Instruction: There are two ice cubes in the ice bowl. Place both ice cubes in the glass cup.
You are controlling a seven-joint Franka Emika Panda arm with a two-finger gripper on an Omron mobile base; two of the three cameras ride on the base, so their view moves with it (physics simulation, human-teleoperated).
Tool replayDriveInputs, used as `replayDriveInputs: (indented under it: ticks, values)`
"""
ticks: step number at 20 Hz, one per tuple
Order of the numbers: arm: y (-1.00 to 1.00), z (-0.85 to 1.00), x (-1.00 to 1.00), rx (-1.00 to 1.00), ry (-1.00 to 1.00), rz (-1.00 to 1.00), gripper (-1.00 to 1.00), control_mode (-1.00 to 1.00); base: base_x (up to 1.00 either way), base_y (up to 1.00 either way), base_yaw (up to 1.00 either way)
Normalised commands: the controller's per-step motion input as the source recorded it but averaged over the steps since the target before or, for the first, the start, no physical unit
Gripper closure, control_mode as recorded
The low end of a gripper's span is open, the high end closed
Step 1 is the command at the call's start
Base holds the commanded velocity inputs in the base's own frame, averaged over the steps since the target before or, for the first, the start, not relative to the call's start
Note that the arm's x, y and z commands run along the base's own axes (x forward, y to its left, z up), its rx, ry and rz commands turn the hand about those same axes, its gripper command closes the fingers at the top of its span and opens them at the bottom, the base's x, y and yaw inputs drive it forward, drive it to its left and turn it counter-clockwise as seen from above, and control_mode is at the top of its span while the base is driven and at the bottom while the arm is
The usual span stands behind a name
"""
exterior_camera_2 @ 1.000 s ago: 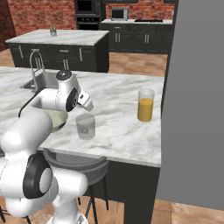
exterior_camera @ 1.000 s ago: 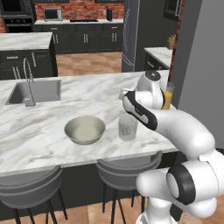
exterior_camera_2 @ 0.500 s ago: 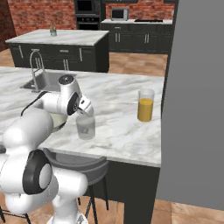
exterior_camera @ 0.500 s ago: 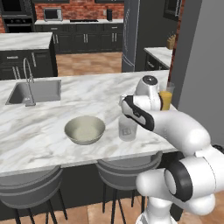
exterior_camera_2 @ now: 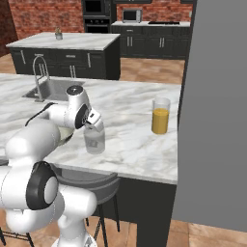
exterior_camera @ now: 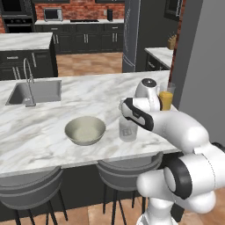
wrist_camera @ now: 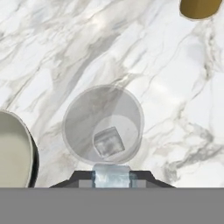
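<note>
The clear glass cup [wrist_camera: 103, 124] stands on the marble counter, and one ice cube [wrist_camera: 109, 142] lies on its bottom. My gripper [wrist_camera: 111, 176] hangs just above the cup's near rim, shut on the second ice cube [wrist_camera: 111, 170], which shows pale between the dark fingertips. From the base views the gripper [exterior_camera: 127, 115] [exterior_camera_2: 94, 125] points down right over the cup [exterior_camera: 128, 132] [exterior_camera_2: 95, 142]. The grey-beige ice bowl [exterior_camera: 85, 130] [wrist_camera: 13, 148] sits to the cup's left, with no cube visible inside.
A glass of orange liquid [exterior_camera: 165, 99] [exterior_camera_2: 160, 116] [wrist_camera: 199, 8] stands on the counter beyond the cup. The sink [exterior_camera: 35, 91] with its tap is at the far left. Stools [exterior_camera: 125, 173] stand under the counter's front edge.
The hand with the ice cube has come down and closer over the glass cup. Bowl and cup have stayed where they were.
</note>
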Motion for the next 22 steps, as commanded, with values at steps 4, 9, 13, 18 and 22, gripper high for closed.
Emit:
replayDriveInputs:
  ticks: [4,9,13,18,22]
  values:
    - [0.0,-0.14,0.02,0.0,0.05,0.0,1.0,-1.0,0.0,0.0,0.0]
    - [0.0,-0.15,0.08,0.0,0.04,0.0,1.0,-1.0,0.0,0.0,0.0]
    - [0.0,-0.11,0.13,0.0,0.03,0.0,1.0,-1.0,0.0,0.0,0.0]
    - [0.0,-0.09,0.16,0.0,0.02,0.0,1.0,-1.0,0.0,0.0,0.0]
    - [0.01,-0.09,0.12,0.0,0.02,0.0,1.0,-1.0,0.0,0.0,0.0]
